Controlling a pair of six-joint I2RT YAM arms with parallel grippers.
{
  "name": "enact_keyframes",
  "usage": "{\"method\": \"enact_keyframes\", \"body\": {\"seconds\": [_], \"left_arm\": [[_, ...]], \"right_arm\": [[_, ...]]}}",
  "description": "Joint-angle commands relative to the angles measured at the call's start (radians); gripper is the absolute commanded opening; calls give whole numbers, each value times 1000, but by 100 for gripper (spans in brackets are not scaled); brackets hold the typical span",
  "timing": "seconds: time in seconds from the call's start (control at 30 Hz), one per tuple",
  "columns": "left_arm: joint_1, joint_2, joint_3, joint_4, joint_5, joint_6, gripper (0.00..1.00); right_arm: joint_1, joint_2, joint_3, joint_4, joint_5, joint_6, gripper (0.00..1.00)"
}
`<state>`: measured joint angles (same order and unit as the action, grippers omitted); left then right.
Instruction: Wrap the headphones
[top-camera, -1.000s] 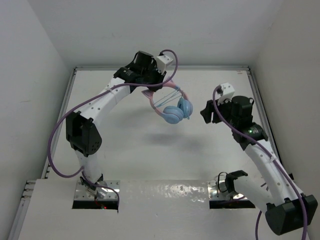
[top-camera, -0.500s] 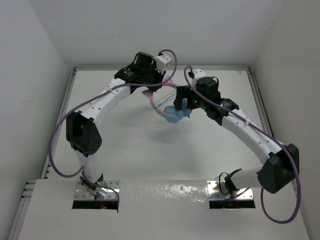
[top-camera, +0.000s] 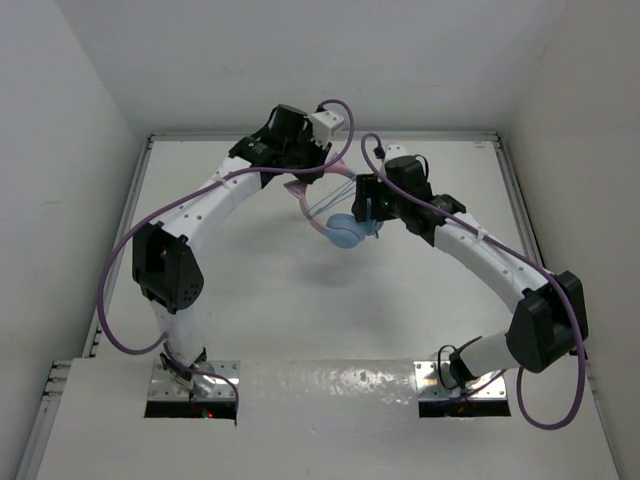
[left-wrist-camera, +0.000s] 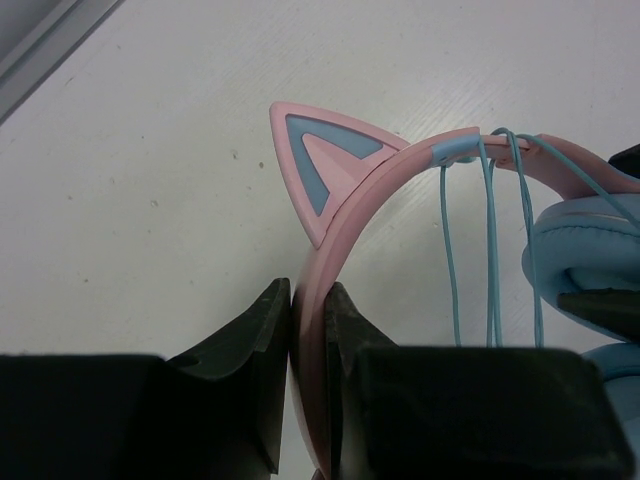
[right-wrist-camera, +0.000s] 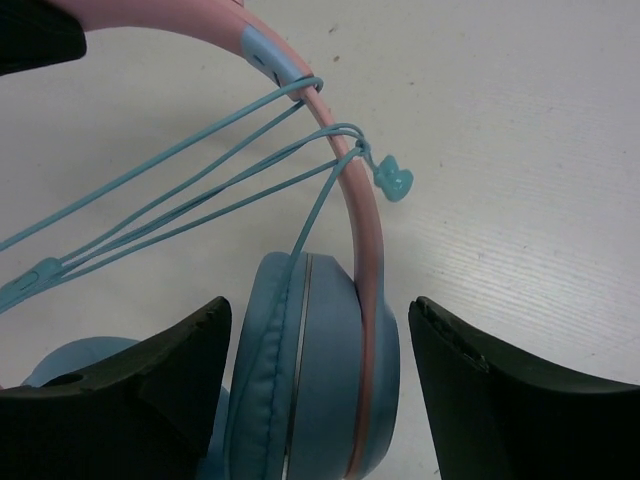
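Top external view: the right gripper (top-camera: 368, 214), which a second ago hung just off to the right, has moved in a little and now sits at the ear cups of the headphones (top-camera: 345, 226). They hang above the far middle of the table, a faint shadow beneath them. The left gripper (top-camera: 305, 183) has not budged over that second. Its wrist camera shows the left gripper (left-wrist-camera: 308, 300) clamped on the pink headband (left-wrist-camera: 400, 165) just below a cat ear (left-wrist-camera: 325, 165), holding the set aloft. From the right wrist we see the right gripper (right-wrist-camera: 318, 310) with its jaws parted on either side of one light blue ear cup (right-wrist-camera: 310, 380). A sliver of table shows on the right, and the left jaw sits so close that we cannot tell whether it touches. The thin teal cable (left-wrist-camera: 491, 250) already crosses the headband in several strands, running off to the left of the right wrist view. We read the right arm's arrival as the start of a second hold on the headphones. That would steady the cups while the remaining cable, whose loose end we cannot trace, is wound on. The wrapping looks well begun but not finished.
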<state>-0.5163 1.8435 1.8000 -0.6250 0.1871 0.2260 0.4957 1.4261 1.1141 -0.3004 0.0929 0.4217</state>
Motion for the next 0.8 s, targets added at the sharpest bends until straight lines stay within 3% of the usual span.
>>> {"method": "enact_keyframes", "body": {"seconds": [0.0, 0.07, 0.13, 0.17, 0.2, 0.33, 0.53, 0.73, 0.77], "left_arm": [[-5, -70, 12, 87, 41, -63, 0], [-5, -69, 13, 97, 45, -68, 0], [-7, -66, 18, 103, 46, -76, 0], [-5, -66, 18, 105, 46, -80, 0], [-5, -64, 18, 107, 48, -82, 0], [-7, -59, 7, 107, 58, -88, 0], [-7, -59, -11, 90, 60, -89, 0], [-5, -64, 10, 62, 45, -100, 44], [-4, -64, 19, 54, 40, -102, 48]], "right_arm": [[10, 28, -8, 20, -48, 22, 71], [9, 37, -8, 15, -55, 22, 70], [9, 50, -7, 7, -59, 23, 56], [9, 51, -7, 6, -59, 23, 48], [9, 51, -7, 4, -53, 22, 32], [9, 48, -2, -9, -12, 12, 0], [9, 34, 19, -19, 54, -24, 0], [9, 36, 44, -28, 65, -60, 0], [9, 37, 46, -31, 62, -66, 0]]}}
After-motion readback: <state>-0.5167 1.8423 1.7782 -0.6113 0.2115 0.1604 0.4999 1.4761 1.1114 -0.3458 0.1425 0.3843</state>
